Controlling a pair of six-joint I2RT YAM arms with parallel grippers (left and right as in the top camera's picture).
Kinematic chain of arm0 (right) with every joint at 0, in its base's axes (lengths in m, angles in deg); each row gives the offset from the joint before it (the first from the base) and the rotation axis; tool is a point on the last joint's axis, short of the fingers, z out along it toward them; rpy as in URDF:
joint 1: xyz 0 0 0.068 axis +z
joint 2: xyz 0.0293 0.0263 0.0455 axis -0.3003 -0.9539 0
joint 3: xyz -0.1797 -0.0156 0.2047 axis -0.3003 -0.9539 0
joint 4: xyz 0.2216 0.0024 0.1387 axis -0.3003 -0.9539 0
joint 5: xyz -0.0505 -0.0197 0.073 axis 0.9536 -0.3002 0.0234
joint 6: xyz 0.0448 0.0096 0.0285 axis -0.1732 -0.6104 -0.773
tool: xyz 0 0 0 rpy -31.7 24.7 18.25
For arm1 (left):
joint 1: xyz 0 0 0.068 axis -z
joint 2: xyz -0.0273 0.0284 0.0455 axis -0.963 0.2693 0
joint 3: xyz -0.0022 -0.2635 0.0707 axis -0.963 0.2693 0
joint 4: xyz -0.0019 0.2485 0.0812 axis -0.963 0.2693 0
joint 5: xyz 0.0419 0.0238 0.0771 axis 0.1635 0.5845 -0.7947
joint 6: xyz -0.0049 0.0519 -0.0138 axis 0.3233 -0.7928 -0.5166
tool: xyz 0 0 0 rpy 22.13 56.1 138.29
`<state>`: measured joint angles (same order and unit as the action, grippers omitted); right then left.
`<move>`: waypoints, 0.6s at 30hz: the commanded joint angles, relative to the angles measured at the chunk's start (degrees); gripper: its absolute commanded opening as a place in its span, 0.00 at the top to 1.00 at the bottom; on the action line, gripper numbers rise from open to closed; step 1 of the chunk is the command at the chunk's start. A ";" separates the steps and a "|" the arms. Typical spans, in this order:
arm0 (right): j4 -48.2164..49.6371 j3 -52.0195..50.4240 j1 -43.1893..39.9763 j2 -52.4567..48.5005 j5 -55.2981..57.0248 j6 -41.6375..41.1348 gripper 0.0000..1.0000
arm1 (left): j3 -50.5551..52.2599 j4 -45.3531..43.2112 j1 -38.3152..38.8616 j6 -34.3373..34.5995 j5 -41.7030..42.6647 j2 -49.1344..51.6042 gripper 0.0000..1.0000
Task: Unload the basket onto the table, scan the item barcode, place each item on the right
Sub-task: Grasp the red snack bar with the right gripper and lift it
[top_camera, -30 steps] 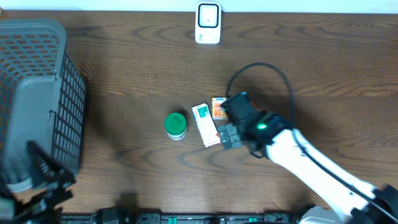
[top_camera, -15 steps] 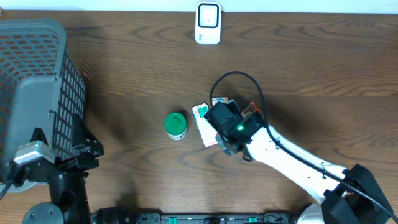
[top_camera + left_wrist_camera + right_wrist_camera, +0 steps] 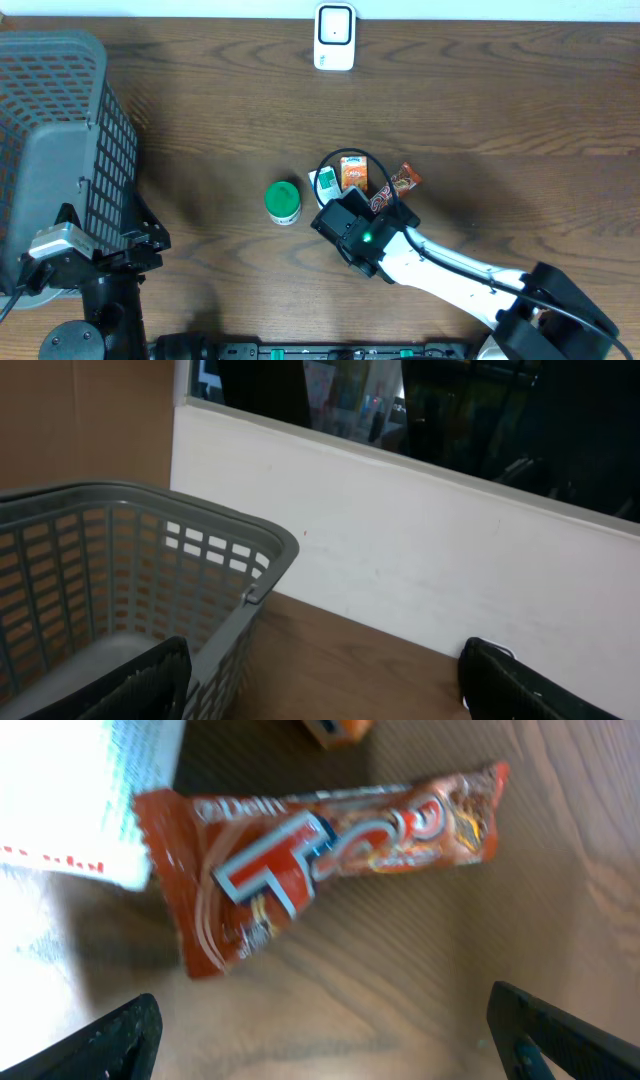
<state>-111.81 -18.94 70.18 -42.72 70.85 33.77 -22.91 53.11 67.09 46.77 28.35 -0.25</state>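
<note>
Your right arm (image 3: 440, 265) is nearer (left arm (image 3: 90, 270) is by the basket (image 3: 60, 120)). Its spread jaws face the snack bar (image 3: 330, 840), which lies crossways.

Over at nine o'clock, a grey mesh basket (image 3: 112, 150) stands on the dark wooden table (image 3: 520, 90), its open rim (image 3: 150, 500) rising close to the left wrist camera. Near the middle sits a green-lidded tub (image 3: 283, 202), upright. At its three o'clock, just apart, a white carton (image 3: 322, 181) shows only in part, and an orange box (image 3: 353, 173) lies just beside that, again at three o'clock. Behind the table runs a white wall (image 3: 400, 580) under a dark window (image 3: 470, 410).
</note>
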 commanded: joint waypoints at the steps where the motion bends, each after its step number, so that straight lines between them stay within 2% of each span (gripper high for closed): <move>1: 2.23 -0.35 1.01 -2.86 1.97 5.05 0.01 | 0.50 -0.24 -0.02 0.55 0.35 0.20 0.14; 10: 4.61 -0.35 1.03 -12.26 7.08 6.60 0.03 | 0.50 0.20 -0.04 0.52 0.35 0.20 0.14; 18: 6.93 -0.24 1.25 -13.44 7.63 7.58 0.07 | 0.50 1.84 -0.04 0.50 0.31 0.20 0.14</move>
<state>-105.16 -17.23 71.23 -52.82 83.39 40.20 -22.91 54.73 67.09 46.77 28.35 -0.25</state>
